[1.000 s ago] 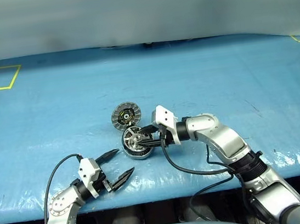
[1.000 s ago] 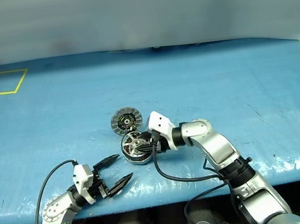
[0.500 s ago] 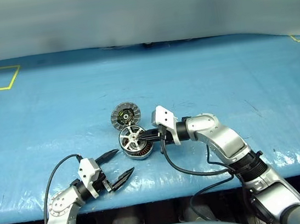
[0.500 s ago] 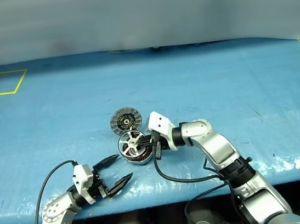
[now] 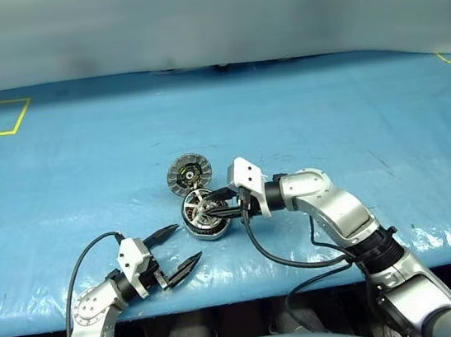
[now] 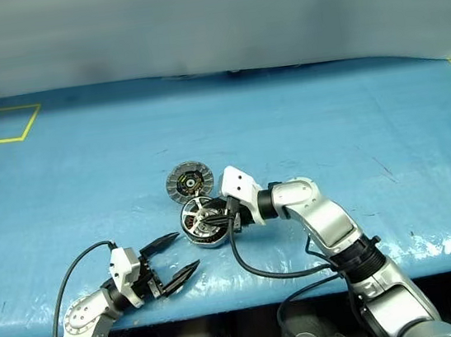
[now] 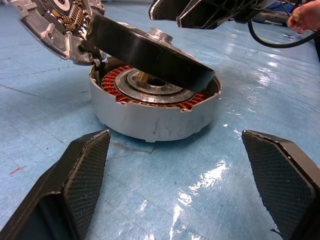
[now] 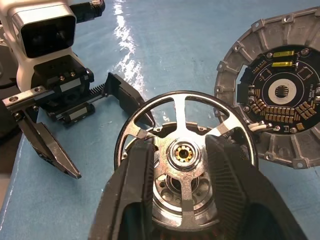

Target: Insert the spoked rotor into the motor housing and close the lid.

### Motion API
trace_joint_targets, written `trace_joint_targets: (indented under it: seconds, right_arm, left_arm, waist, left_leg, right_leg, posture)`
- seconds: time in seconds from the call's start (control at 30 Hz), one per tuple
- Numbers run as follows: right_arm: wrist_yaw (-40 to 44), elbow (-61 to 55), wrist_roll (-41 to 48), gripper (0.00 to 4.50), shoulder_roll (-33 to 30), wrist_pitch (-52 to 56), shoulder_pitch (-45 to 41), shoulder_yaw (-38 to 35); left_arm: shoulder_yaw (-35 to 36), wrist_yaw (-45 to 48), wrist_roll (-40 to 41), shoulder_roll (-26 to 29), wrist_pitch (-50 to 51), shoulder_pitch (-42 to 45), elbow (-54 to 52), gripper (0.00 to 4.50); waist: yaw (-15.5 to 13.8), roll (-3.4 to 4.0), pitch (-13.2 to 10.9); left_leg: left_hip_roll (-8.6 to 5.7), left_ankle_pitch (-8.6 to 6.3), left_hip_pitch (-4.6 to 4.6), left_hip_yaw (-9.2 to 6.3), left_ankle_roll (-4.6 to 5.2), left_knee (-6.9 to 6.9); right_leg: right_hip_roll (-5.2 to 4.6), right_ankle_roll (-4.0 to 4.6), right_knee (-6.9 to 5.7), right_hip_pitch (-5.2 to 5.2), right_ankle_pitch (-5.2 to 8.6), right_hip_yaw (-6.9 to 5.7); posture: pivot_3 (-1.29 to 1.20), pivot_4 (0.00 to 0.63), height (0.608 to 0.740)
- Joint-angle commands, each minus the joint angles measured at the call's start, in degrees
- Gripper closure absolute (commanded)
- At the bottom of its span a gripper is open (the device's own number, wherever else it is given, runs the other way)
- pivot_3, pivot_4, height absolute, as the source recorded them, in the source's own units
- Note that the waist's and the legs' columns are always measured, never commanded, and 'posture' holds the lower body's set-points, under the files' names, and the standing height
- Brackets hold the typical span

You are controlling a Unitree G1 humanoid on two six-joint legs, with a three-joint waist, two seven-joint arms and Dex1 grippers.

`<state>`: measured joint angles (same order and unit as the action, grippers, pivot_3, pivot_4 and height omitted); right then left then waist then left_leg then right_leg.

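Spoked rotor (image 8: 186, 150) tilted on motor housing (image 7: 150, 117), under right tool (image 8: 180, 165), part-closed.

— Where is the left gripper (image 5: 172, 248)?
— Low at the near edge, forearm angled up and rightward, its two black fingers (image 7: 82, 182) spread wide with nothing between them.
— And the right gripper (image 5: 211, 206)?
— The right arm bends in from the right, wrist pointing left. Its fingers (image 8: 131, 187) sit just over the spoked rotor (image 8: 185, 152)'s hub, not pinching it.
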<state>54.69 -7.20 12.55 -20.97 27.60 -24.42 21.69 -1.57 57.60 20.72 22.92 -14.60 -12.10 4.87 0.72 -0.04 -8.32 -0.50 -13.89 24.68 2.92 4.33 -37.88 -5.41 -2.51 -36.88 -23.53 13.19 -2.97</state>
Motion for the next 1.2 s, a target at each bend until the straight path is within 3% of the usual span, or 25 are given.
trace_joint_targets:
  seconds: [0.03,0.67,0.83,1.2]
  right_arm:
    - [-0.37,-0.55,-0.27,2.97,0.27,-1.74,-0.83,-0.33]
    - [-0.82,2.43,-1.97,2.97,0.71,-2.77,-0.6,0.4]
    - [-0.65,2.43,-2.12,4.07,0.75,-2.81,-0.58,0.4]
    - [0.89,-2.5,1.14,4.07,0.09,-0.51,-0.18,-0.98]
  left_arm:
    - [0.15,0.12,0.15,-0.04,-0.69,-0.39,-0.22,0.0]
    - [0.39,-0.12,-0.1,0.14,-0.96,-0.44,-0.19,0.0]
    - [0.41,-0.15,-0.13,0.11,-1.06,-0.46,-0.11,0.0]
    - [0.48,0.03,0.11,0.1,-1.14,-0.66,-0.14,0.0]
  waist:
    - [0.0,0.0,0.0]
    - [0.01,0.0,0.0]
    - [0.01,0.0,0.0]
    - [0.01,0.0,0.0]
  left_leg:
    - [0.0,0.0,0.0,0.0,0.0,0.0]
    - [0.0,0.0,0.0,0.0,0.0,0.01]
    - [0.0,0.0,0.0,0.0,0.0,0.01]
    - [0.0,0.0,0.01,0.0,0.0,0.02]
  right_leg:
    - [0.0,0.0,0.0,0.0,0.0,0.0]
    - [0.0,0.0,0.0,0.0,0.0,0.0]
    - [0.0,0.0,0.0,0.0,0.0,0.0]
    - [0.0,0.0,0.01,-0.01,0.0,0.0]
  posture:
    - [0.0,0.15,0.74]
    - [0.0,0.15,0.74]
    - [0.0,0.15,0.74]
    - [0.0,0.15,0.74]
